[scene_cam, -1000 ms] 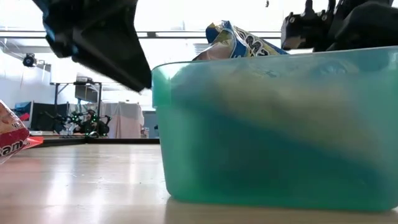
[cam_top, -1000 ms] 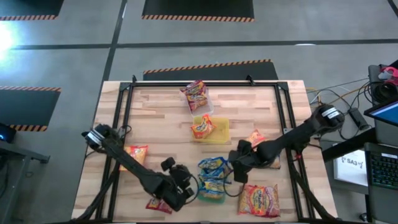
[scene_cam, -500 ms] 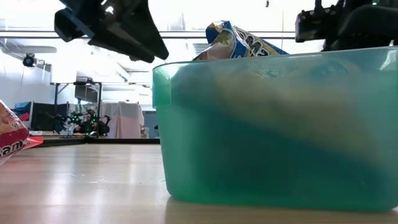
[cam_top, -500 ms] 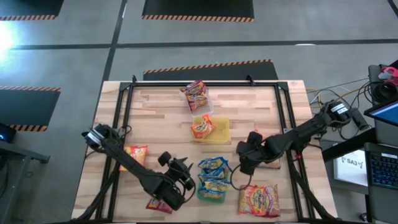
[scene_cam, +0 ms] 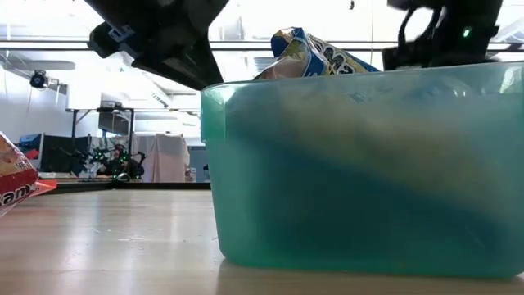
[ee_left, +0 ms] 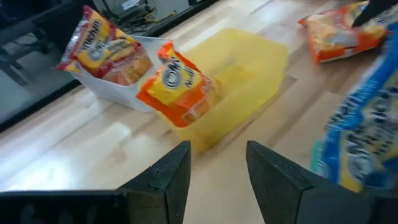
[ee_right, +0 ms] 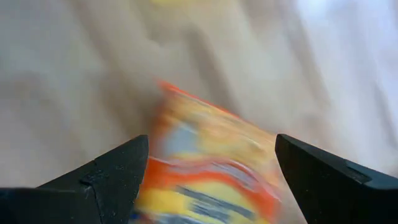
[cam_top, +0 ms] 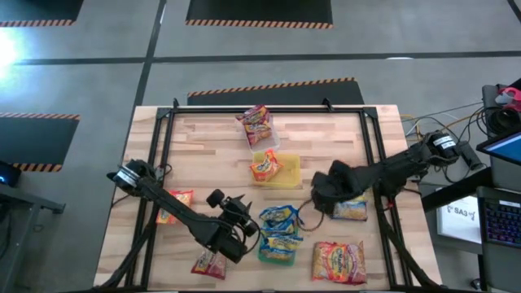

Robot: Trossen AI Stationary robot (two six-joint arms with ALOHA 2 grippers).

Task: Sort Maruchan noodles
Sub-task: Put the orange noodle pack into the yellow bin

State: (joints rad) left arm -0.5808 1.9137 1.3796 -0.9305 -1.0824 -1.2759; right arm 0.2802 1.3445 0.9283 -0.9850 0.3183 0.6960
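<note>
The Maruchan noodles lie sorted in part. A red packet (cam_top: 256,122) sits in a clear tray, an orange one (cam_top: 264,165) in a yellow tray (ee_left: 242,81), and blue ones (cam_top: 281,228) in a green tray (scene_cam: 360,164). Loose packets lie flat on the table: orange (cam_top: 172,203), red (cam_top: 207,264), a larger red one (cam_top: 338,260), and an orange one (cam_top: 352,209). My left gripper (ee_left: 217,152) is open and empty, left of the green tray, pointing at the yellow tray. My right gripper (ee_right: 210,149) hangs wide open above the orange packet (ee_right: 211,168), clear of it.
A black frame (cam_top: 167,122) runs round the wooden table top. Bare wood lies along the far edge and at the far right. Cables and a laptop (cam_top: 505,146) stand off the table's right side.
My left gripper has moved toward the far edge and tipped up toward level, uncovering the red packet near the front edge. My right gripper has drawn away from the green tray toward the far right and now hangs over the loose orange packet. Both stayed open.
</note>
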